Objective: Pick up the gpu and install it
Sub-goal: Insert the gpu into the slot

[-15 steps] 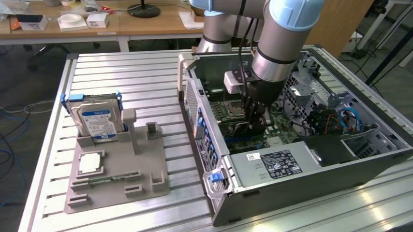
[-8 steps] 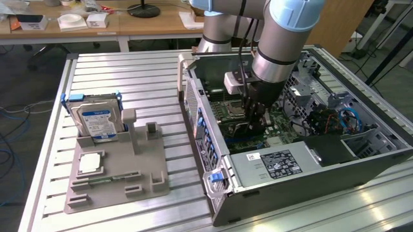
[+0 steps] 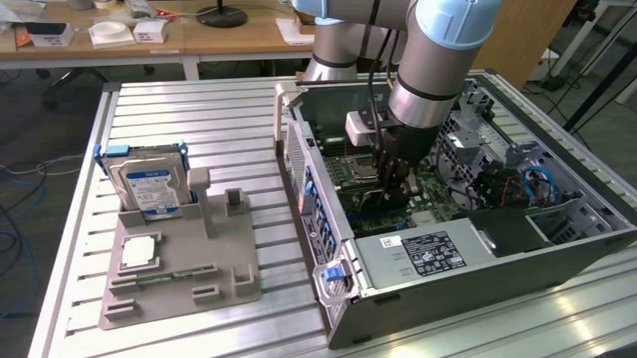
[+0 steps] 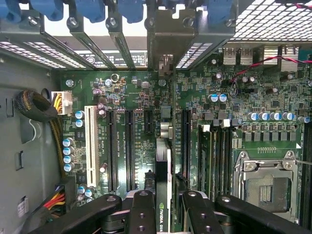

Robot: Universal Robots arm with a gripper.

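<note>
My gripper (image 3: 394,185) reaches down into the open computer case (image 3: 329,246), over the green motherboard (image 3: 371,218). It is shut on the gpu (image 3: 390,201), a thin black card held on edge. In the wrist view the gpu (image 4: 164,170) appears as a narrow dark slab running from between my black fingers (image 4: 141,214) up toward the rear slot brackets (image 4: 165,44). It lies parallel to the long black expansion slots (image 4: 130,146), between two of them. Whether its edge sits in a slot I cannot tell. My gripper (image 4: 168,208) clamps the card from both sides.
A grey fixture (image 3: 179,276) on the slatted table holds a silver hard drive (image 3: 149,188), a square CPU chip (image 3: 139,253) and a memory stick (image 3: 164,276). Inside the case are the CPU socket (image 4: 268,187), a cable bundle (image 4: 41,109) and the power supply (image 3: 430,253).
</note>
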